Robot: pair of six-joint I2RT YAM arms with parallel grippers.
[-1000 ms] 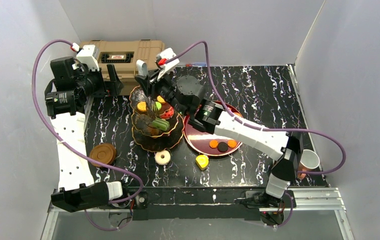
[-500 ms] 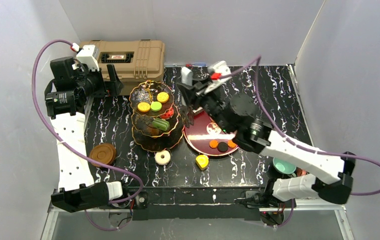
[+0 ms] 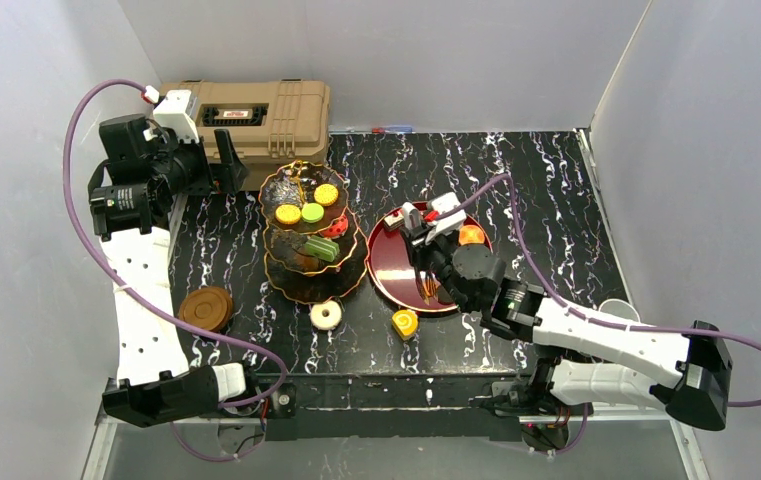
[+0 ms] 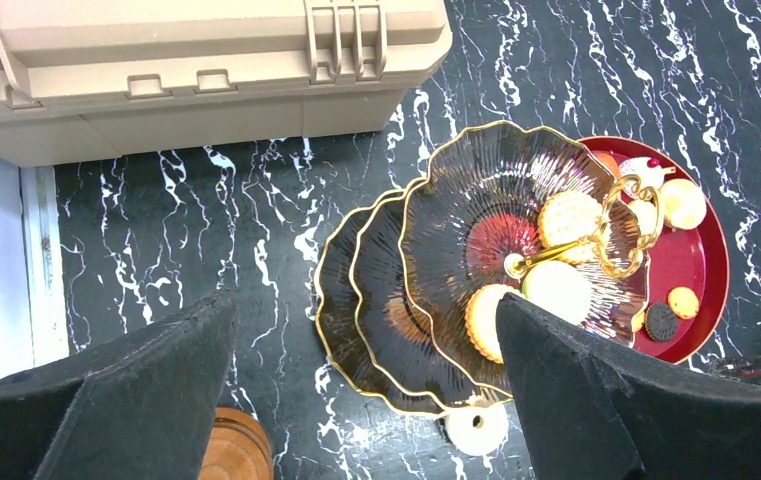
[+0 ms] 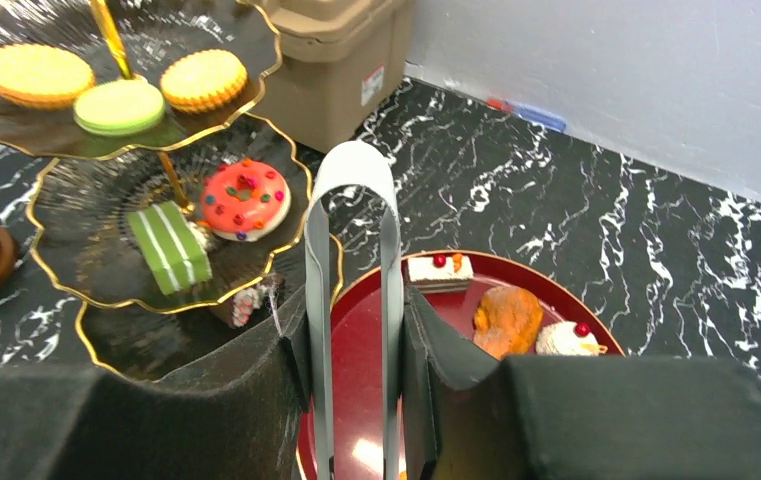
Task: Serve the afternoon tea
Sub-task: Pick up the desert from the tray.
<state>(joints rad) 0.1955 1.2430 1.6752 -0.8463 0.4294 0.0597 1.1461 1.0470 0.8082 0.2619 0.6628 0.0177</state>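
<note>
From above, top camera: table [image 3: 536,180] of dark marble, grey walls on three sides. Far-left corner: case [image 3: 246,110], back against the wall. Just in front of it, left of centre: stand [image 3: 301,295]. Red tray [image 3: 386,265] sits close on the stand's right; rims touching or not, cannot tell. Near the front edge, loose on the marble: cream donut [image 3: 326,315] and yellow sweet [image 3: 405,323]. Front-left: saucers [image 3: 206,308] stacked, just beside the left arm. From the tray out to the right and far edges, mostly marble shows. The left gripper [image 3: 224,165] is up by the case's front-left corner. The right gripper [image 3: 418,232] is low over the tray, pointing toward the stand.

Left wrist: left gripper [image 4: 366,305] has its jaws spread wide with nothing between them, looking down at a slant across the stand. The gold scalloped rims step out to the left. A strip of marble separates stand and case.

Right wrist: right gripper [image 5: 356,330] is clamped on tongs [image 5: 351,155], loop end forward; the tips are out of view. The loop lines up with the middle tier's rim; contact cannot be told. Top tier holds two yellow biscuits and a green macaron. Middle tier holds red donut [image 5: 244,198] near its right edge and green cake at its front middle. Three sweets [image 5: 506,320] sit at the tray's far rim.
</note>
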